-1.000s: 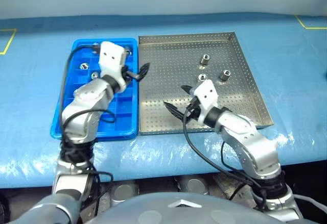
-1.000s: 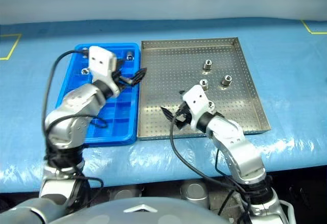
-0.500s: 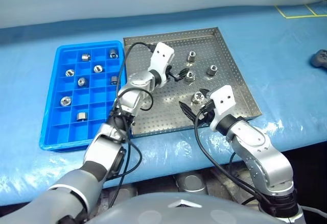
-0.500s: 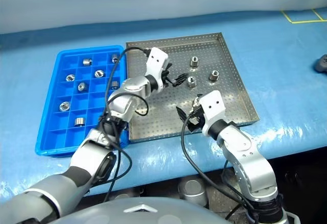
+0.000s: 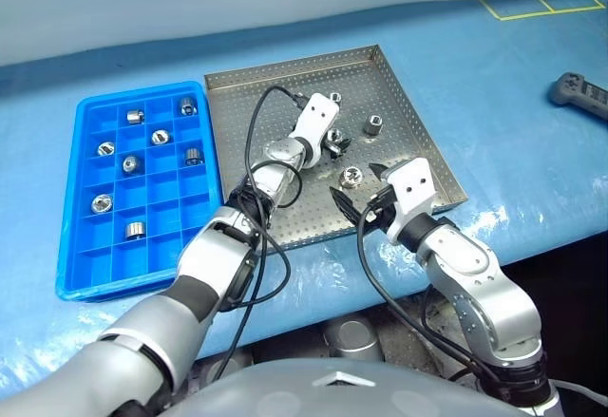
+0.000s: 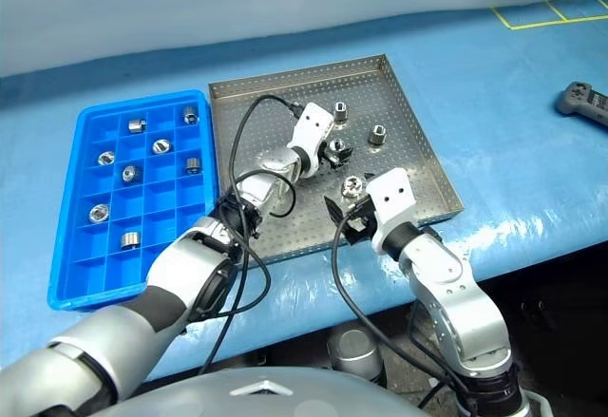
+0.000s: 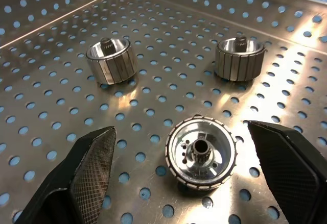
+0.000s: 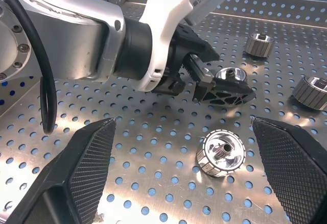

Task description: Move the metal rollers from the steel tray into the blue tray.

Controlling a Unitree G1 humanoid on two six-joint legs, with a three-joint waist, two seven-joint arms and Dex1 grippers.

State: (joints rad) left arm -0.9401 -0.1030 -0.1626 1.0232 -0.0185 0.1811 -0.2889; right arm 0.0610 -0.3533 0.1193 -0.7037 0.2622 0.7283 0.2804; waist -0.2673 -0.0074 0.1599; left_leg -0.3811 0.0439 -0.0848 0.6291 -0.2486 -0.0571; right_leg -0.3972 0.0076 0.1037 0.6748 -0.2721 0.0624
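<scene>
The left arm reaches from the lower left of the head view up toward the centre, elbow bent, its white wrist just above the middle of the frame. The left claw (image 5: 334,143) points forward and to the right, tilted slightly down — its two black fingers (image 7: 87,170) spread wide. The right arm rises from the lower right, forearm angled up and to the left. The right claw (image 5: 359,200) sits just right of centre, fingers (image 8: 84,165) also wide apart — nothing between them.
</scene>
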